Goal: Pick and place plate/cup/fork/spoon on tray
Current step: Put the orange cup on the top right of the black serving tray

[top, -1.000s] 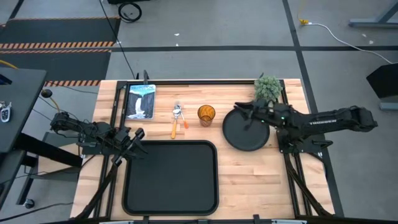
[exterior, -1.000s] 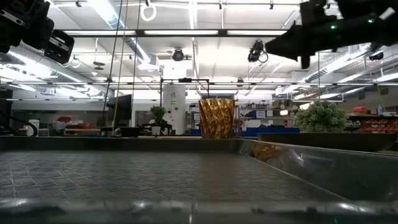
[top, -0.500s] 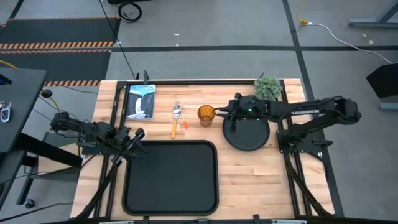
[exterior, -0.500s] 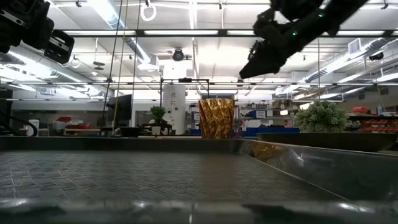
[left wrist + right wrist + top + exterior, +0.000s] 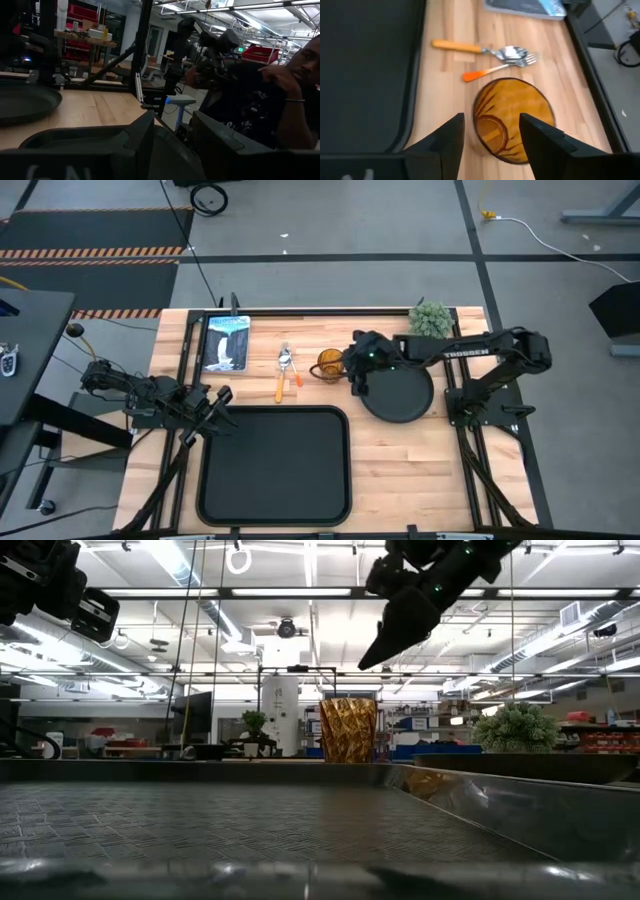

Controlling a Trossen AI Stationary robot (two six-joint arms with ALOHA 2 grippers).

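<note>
Right gripper [image 5: 348, 368] over the faceted amber cup [image 5: 331, 364], fingers spread, grasping nothing.
Round matte plate [image 5: 398, 394] right of centre; ribbed black tray [image 5: 274, 465] lower centre; left gripper [image 5: 218, 408] released at its corner.

The right pincer [image 5: 352, 368] overlaps the plate's [image 5: 400, 395] left edge, hiding part of the rim.

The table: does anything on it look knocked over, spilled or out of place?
Nothing stands out. The cup stands upright and looks empty, the plate lies flat, and the fork and spoon merely cross at their heads. The tray sits square. The right claw hovers open by the cup.
</note>
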